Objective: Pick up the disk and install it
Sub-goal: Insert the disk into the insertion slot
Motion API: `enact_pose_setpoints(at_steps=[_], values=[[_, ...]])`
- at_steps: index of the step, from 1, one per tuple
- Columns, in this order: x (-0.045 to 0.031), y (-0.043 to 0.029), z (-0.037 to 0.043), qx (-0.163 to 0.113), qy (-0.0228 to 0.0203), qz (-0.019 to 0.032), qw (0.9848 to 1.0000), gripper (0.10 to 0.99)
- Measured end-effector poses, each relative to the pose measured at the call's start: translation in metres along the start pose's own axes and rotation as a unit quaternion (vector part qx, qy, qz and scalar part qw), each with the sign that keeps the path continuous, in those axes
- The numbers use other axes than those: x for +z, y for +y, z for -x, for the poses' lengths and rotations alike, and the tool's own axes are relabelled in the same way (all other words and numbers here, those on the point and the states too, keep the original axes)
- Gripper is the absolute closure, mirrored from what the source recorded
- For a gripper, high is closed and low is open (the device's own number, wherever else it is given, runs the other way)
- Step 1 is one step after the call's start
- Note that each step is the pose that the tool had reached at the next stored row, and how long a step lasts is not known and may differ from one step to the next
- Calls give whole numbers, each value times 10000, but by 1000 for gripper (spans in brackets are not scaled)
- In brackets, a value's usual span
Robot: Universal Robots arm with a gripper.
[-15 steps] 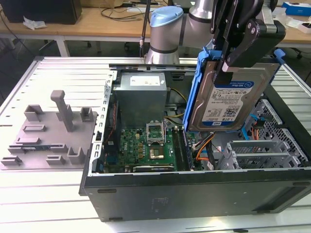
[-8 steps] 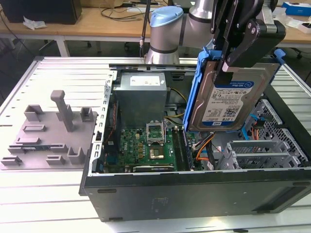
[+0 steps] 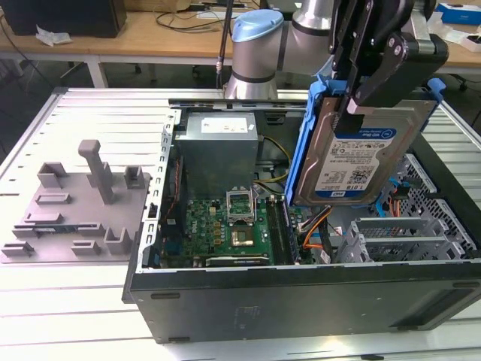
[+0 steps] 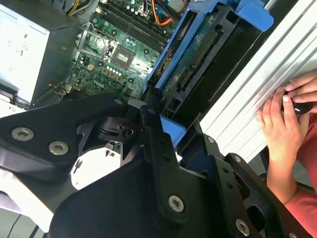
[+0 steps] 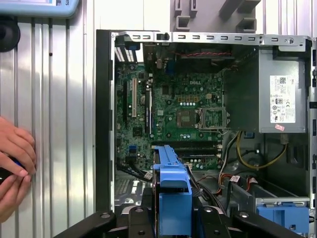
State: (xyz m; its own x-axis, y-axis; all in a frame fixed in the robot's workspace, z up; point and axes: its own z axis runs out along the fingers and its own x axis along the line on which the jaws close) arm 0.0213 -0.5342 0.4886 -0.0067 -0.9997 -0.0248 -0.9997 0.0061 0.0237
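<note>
Grips the disk [image 3: 352,162] at its top end with the gripper [image 3: 351,105] closed around it, long axis hanging near-vertical below the grip, over the open computer case [image 3: 301,289] toward the exterior view's right end.

The arm [image 3: 259,56] pointed downward, its black gripper [image 3: 352,101] clamped on the top edge of the upright disk [image 3: 353,162].
</note>
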Motion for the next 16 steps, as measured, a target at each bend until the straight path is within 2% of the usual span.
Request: enact_pose_setpoints(at_steps=[3, 6, 16], values=[[-2, -59, -32, 0, 0, 0, 10000, 722], [-6, -154, -82, 0, 0, 0, 10000, 722], [-18, -568, -204, 0, 0, 0, 10000, 722]])
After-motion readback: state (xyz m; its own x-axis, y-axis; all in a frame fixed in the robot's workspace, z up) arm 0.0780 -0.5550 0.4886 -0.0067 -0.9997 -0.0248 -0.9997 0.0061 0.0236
